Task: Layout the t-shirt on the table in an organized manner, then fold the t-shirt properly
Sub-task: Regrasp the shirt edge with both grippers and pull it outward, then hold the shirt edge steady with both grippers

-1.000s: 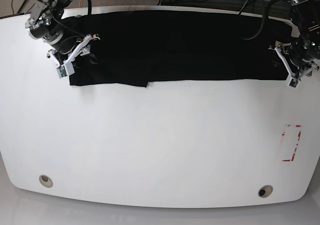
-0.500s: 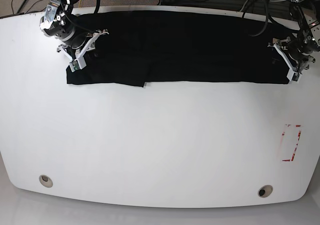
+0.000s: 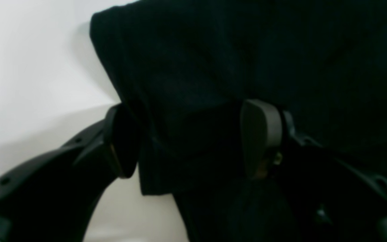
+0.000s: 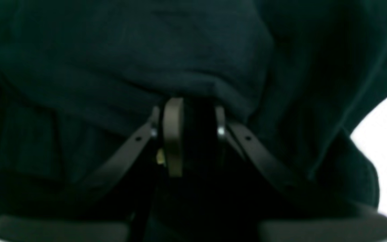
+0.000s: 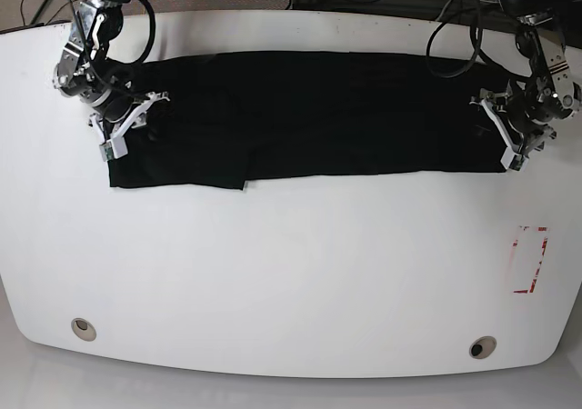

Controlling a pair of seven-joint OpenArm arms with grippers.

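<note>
The black t-shirt (image 5: 309,109) lies spread in a long band along the far edge of the white tabletop (image 5: 291,273), reaching almost from the left side to the right side. It looks soft and light, so it will likely bend, sag and wrinkle when pulled (it cannot be pushed like a stiff thing). It probably slides easily on the shiny top.

The right tool (image 4: 190,134) sits at the shirt's end near the far left corner in the base view. It is pinched nearly closed on a fold of the dark cloth.

The left tool (image 3: 193,141) is at the other end, near the far right corner. It stands wide open, with a thick bunch of cloth between its pads (image 3: 259,134), not squeezed.

Good places to grab are the corners and hems at each end, so the cloth stays flat and tight between both tools.
</note>
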